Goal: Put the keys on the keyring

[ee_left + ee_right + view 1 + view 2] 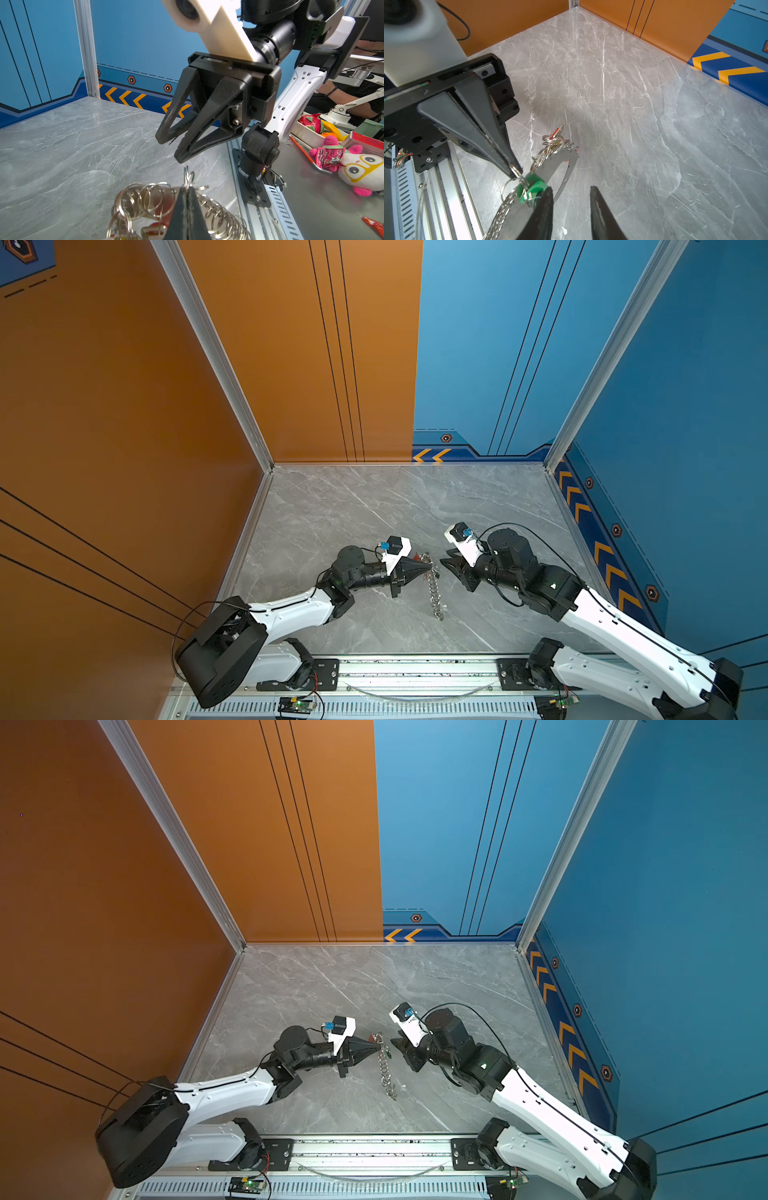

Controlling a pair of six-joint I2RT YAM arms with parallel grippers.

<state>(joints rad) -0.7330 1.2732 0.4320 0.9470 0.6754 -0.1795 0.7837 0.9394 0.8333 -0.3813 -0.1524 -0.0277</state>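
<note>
Two tapered black grippers, left gripper [429,568] pinching chain-like silver keyring [435,593]; right gripper [571,188] parted, veined grey marble tabletop [374,510]

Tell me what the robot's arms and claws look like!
The left arm and right arm have white shells and black round joints. Thin black cables loop along them. The left gripper and right gripper each have two black pointy triangle fingers, with a white camera block behind.

- Bright, even overhead light; soft shadows lie on the grey table [612,93].
- Wrist views bulge at the edges; the closest parts are blurred.
</note>
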